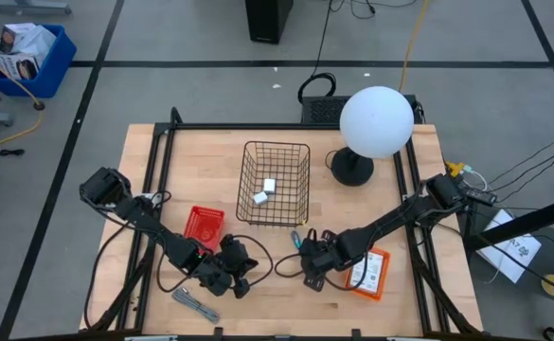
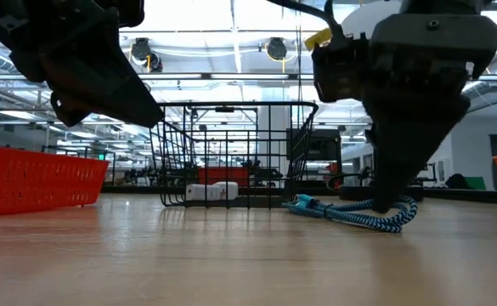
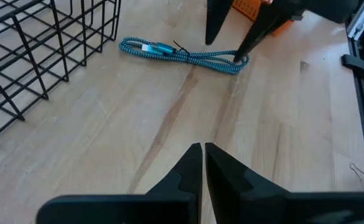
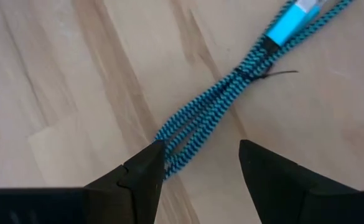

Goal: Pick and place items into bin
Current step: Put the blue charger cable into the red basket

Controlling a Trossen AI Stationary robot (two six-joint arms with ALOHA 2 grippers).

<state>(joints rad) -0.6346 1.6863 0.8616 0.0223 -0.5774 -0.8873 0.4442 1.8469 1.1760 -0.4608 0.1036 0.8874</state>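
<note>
A teal-and-black braided cable [image 4: 219, 102], bundled with a thin tie, lies flat on the wooden table in front of the wire bin [image 1: 248, 180]. Two little white blocks [image 1: 265, 190] lie in the bin. My right gripper [image 4: 200, 149] is open, pointing down, its fingers on either side of the cable's looped end [image 3: 234, 62]. My left gripper [image 3: 203, 148] is shut and hovers over bare wood near the table's near edge, left of the cable. A bundled grey cable lies flat beside it. A white printed card packet in an orange basket [image 1: 371, 272] lies under the right arm. My right gripper stands over the cable's looped end [image 4: 169, 158] from above, fingers across the bundle. One fingertip [image 4: 150, 158] is right beside the loops; whether it touches them I cannot tell. The cable lies slack on the table.
A small red basket [image 1: 203, 225] sits left of the bin. A lamp with a white globe [image 1: 376, 121] and black base [image 1: 350, 169] stands at the far right. Black frame rails [image 1: 153, 189] run along both table sides. Bare wood shows between the two grippers.
</note>
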